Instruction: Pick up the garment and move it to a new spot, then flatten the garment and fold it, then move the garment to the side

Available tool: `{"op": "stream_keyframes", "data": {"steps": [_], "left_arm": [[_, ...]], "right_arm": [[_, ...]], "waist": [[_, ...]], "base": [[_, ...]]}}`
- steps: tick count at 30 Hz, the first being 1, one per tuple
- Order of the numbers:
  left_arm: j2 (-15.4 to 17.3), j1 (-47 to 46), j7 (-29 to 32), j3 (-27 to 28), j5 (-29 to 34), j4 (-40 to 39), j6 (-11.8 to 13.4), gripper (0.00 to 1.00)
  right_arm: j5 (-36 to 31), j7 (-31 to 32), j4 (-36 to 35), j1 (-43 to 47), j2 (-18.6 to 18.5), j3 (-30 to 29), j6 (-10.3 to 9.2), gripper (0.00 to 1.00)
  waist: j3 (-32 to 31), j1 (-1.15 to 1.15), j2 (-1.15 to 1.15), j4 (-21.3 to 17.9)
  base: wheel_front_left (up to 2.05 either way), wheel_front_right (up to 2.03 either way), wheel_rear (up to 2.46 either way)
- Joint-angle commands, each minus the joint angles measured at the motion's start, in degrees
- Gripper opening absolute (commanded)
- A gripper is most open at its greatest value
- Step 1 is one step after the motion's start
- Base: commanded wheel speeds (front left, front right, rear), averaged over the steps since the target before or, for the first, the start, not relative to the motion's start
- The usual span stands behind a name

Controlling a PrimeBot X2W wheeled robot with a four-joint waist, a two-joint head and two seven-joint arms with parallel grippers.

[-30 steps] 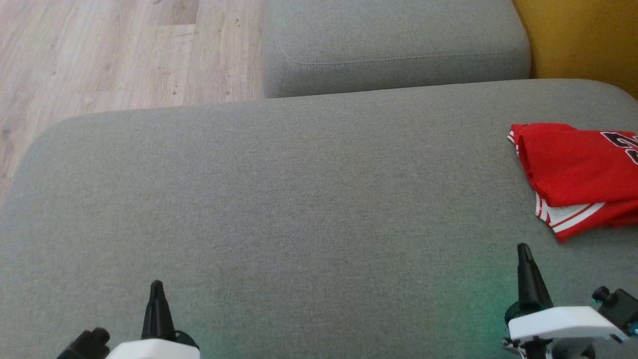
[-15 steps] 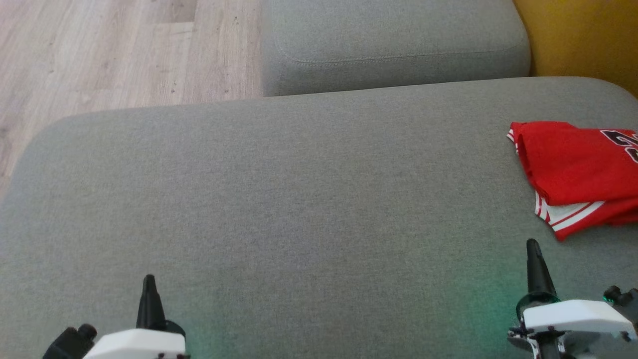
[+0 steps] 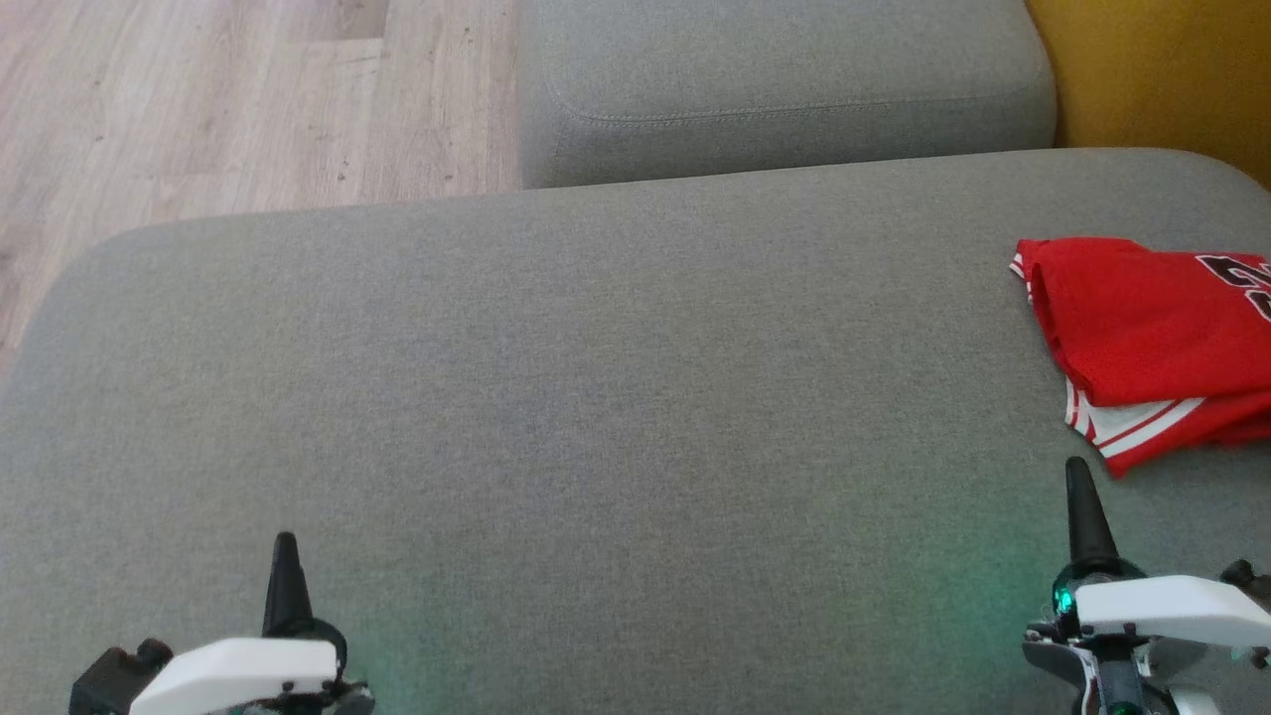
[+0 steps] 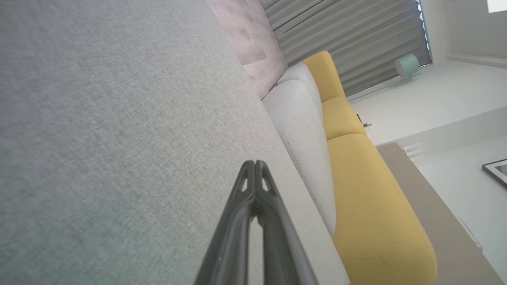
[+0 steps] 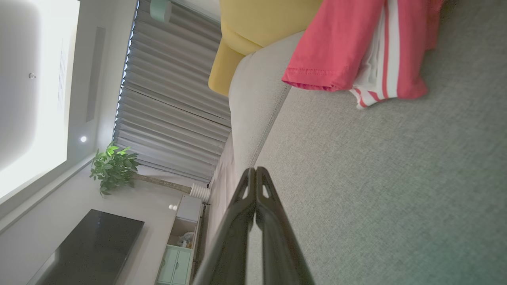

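Pointing away from you, your left gripper (image 3: 285, 541) and right gripper (image 3: 1075, 467) are both pinching their slim, tapered black fingers together on nothing. Ahead of the right one, the loosely folded red jersey with white striped trim (image 3: 1142, 328) is lying on the coarse-woven grey seat cushion (image 3: 596, 397), near its rounded right edge.

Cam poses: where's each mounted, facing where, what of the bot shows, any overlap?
Head view: on the head, facing forward and down at the grey sofa seat; red jersey at right; left pincer and right pincer, shut, at bottom corners.
Left wrist view: on the left wrist, rolled sideways, along the left pincer across the seat to a yellow sofa.
Right wrist view: on the right wrist, rolled sideways, along the right pincer towards the red jersey.
Shared: head and right wrist both show the red jersey.
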Motion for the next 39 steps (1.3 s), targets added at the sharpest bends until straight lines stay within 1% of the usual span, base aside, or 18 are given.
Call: {"op": "stream_keyframes", "data": {"steps": [1,36,39], "left_arm": [[0.79,-3.48,0.40,1.96,-1.59,-1.40,-0.62,0.00],[0.60,-8.83,6.43,7.71,-25.15,0.77,-5.11,0.00],[0.54,-8.86,6.52,7.81,-25.19,0.78,-5.13,0.00]], "right_arm": [[1.80,0.45,-1.62,-3.15,-1.07,0.42,-0.03,0.00],[25.48,6.35,-0.64,-7.62,-0.99,-3.58,-0.04,0.00],[25.52,6.44,-0.63,-7.64,-0.93,-3.67,-0.04,0.00]], "waist": [[0.02,0.00,0.00,-0.01],[0.73,0.00,0.00,-0.46],[0.73,0.00,0.00,-0.46]], "base": [[0.00,0.00,0.00],[0.00,0.00,0.00],[0.00,0.00,0.00]]}}
